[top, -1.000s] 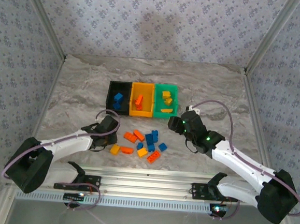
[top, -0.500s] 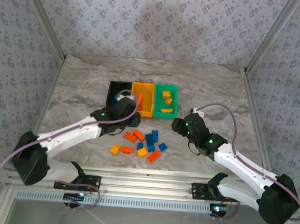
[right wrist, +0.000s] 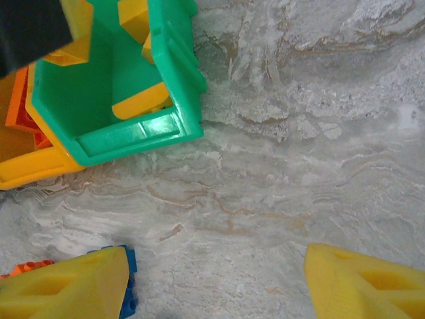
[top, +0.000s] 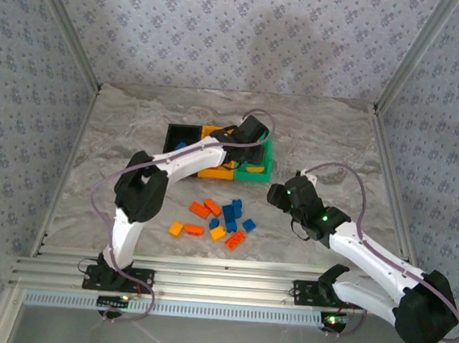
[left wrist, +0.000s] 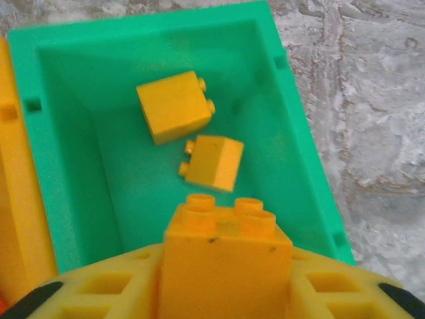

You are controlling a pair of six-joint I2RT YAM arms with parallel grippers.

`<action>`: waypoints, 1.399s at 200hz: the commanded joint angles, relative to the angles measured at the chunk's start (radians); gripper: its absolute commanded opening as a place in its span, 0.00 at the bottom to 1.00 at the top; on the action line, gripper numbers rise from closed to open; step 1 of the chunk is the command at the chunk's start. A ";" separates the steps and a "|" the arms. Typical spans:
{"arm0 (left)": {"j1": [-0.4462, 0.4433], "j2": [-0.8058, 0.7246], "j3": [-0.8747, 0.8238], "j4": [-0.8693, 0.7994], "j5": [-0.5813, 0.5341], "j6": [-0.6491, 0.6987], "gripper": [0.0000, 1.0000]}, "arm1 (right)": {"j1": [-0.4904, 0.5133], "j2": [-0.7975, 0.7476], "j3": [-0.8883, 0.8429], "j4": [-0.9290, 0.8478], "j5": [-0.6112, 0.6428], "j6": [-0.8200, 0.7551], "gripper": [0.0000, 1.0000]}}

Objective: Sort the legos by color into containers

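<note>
Top view, containers: the black bin (top: 170, 147), orange-yellow bin (top: 213, 171) and green bin (top: 258, 174) stand joined in a row, midway across the tabletop (top: 121, 131) and toward its far edge.
Top view, loose pieces: a scatter of blue, orange and yellow legos (top: 219, 220) lies between the bins and the near edge.
Top view, arms: the left claw (top: 248, 135) hangs over the green bin. The right claw (top: 275, 193) hovers above the table, just right of the scatter.
Left wrist, grip: a yellow brick (left wrist: 224, 266) is clamped between the fingers (left wrist: 99, 292), studs pointing away, with no gap to see on either side. It is above the green bin's open mouth, where two yellow bricks (left wrist: 174, 106) lie on the floor.
Right wrist, grip: the fingers are spread wide with nothing between them. Bare tabletop is below, a blue brick (right wrist: 127, 279) is just beside one finger, and a corner of the green bin is ahead.
Handling: judged light, rigid and smooth-walled, so likely to twist out of a skewed pinch.
Where to hold: on two flat opposite side walls, squarely, not across the studs.
</note>
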 commanded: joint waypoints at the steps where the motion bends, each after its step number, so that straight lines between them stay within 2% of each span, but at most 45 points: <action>1: 0.004 0.013 0.093 -0.077 0.014 0.027 0.57 | -0.009 -0.013 -0.011 -0.020 -0.025 0.018 0.73; 19: 0.001 -0.019 0.085 -0.076 0.022 0.024 0.66 | -0.012 -0.014 -0.010 -0.014 -0.039 0.014 0.74; 42: -0.009 -0.124 -0.011 -0.033 0.030 0.017 0.80 | -0.014 -0.014 -0.005 -0.009 -0.044 0.009 0.74; 69: -0.031 -0.306 -0.197 0.033 0.051 -0.004 0.84 | -0.015 -0.013 -0.006 0.004 -0.056 0.009 0.75; 97: -0.067 -0.549 -0.474 0.091 0.019 -0.047 0.88 | -0.013 -0.006 -0.008 0.025 -0.080 0.003 0.75; 145: -0.085 -0.956 -0.913 -0.012 -0.019 -0.195 0.89 | -0.005 0.014 -0.009 0.051 -0.096 0.002 0.75; 185: -0.112 -1.168 -1.163 -0.111 0.019 -0.324 0.90 | -0.006 0.031 -0.012 0.067 -0.093 -0.001 0.75; 254: -0.116 -1.250 -1.302 -0.171 -0.021 -0.431 0.84 | -0.004 0.044 -0.014 0.072 -0.086 0.003 0.75; 280: -0.118 -1.216 -1.311 -0.154 -0.010 -0.427 0.75 | -0.005 0.044 -0.014 0.071 -0.081 0.006 0.75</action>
